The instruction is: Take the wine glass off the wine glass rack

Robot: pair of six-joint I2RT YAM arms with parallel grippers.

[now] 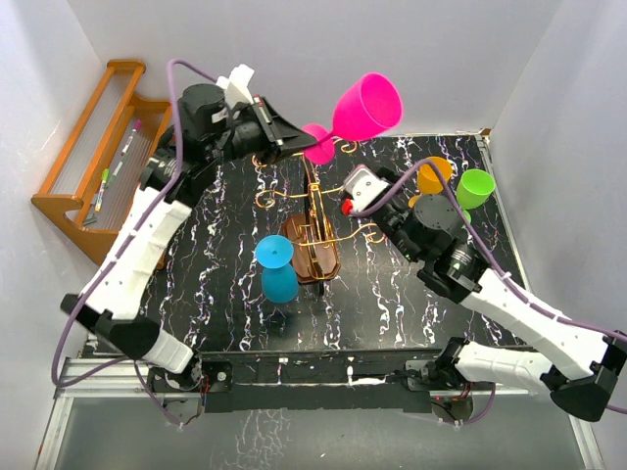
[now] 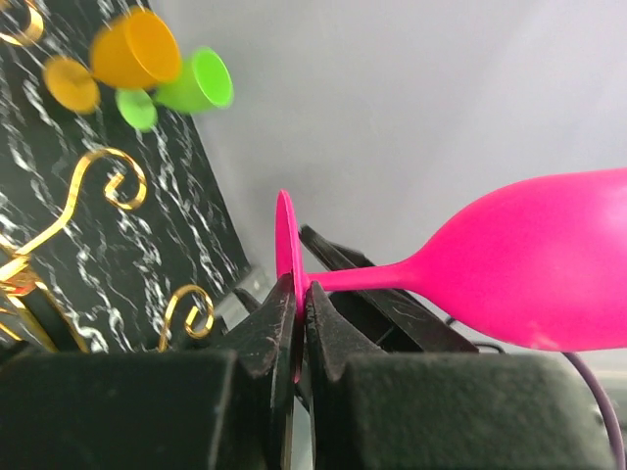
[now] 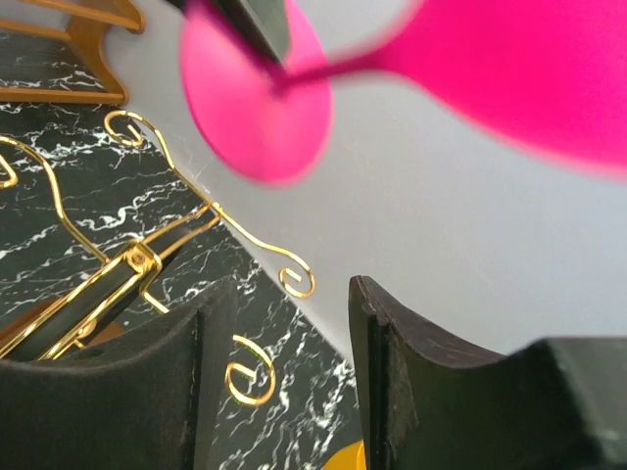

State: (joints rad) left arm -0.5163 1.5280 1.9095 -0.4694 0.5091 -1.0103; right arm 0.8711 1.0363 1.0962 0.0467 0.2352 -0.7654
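Two arms hang over the table. From above, the left gripper [image 1: 297, 139] holds the pink wine glass [image 1: 367, 106] in the air at twelve o'clock of the wine glass rack [image 1: 313, 235], with the bowl tipped toward two o'clock and clear of the gold wire arms [image 1: 279, 196]. The right gripper [image 1: 351, 199] hovers at the rack's two o'clock. I'd judge the lift all but done. The sensible move is to carry the glass away slowly, keeping its foot off the wire.

At the left wrist, the jaws are clamped on the thin edge of the glass's foot [image 2: 286, 257], and the stem lies out toward three o'clock. That narrow pinch could let the glass swing, so no jerks.

At the right wrist, the fingers [image 3: 127, 392] stand apart and hold nothing. The pink foot hangs above at eleven o'clock.

The table [image 1: 411, 294] is glossy black with white veins. A blue glass [image 1: 277, 269] sits at the rack's seven o'clock, and an orange glass [image 1: 434, 174] and a green glass [image 1: 475, 186] sit toward two o'clock. A wooden slatted shelf [image 1: 98, 147] stands at ten o'clock. Plain white walls [image 1: 294, 49] close in on three sides.
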